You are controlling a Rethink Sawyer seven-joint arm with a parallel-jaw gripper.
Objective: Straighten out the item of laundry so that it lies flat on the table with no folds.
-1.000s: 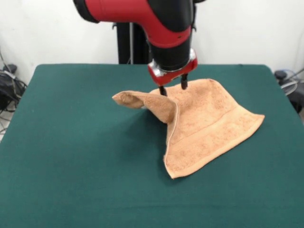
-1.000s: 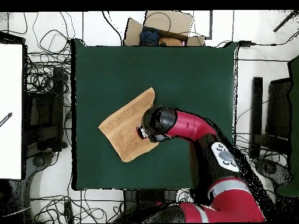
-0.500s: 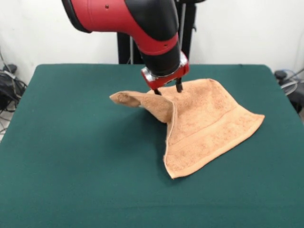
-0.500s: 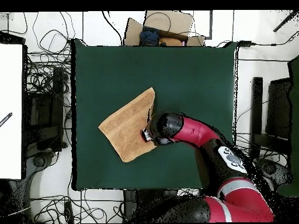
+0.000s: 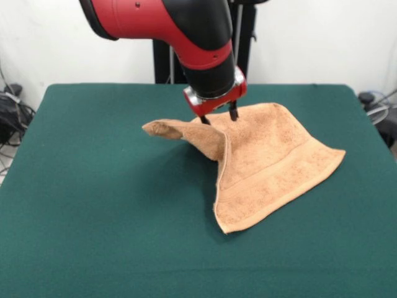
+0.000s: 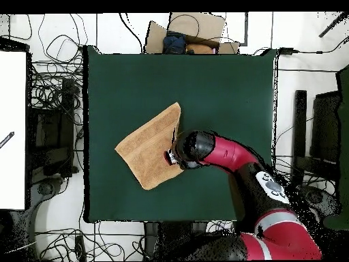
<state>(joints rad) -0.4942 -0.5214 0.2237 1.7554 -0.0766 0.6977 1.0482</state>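
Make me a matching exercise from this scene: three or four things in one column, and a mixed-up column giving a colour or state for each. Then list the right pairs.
Things:
1. towel
2. table
3. pincer
4. cardboard box

Descriptions:
A. dark green top, mostly bare
B. brown, beyond the table's edge in the overhead view
C. peach-orange, one corner folded over and raised
D. dark fingers set apart, at the towel's raised fold

Pairs: 1-C, 2-A, 3-D, 4-B
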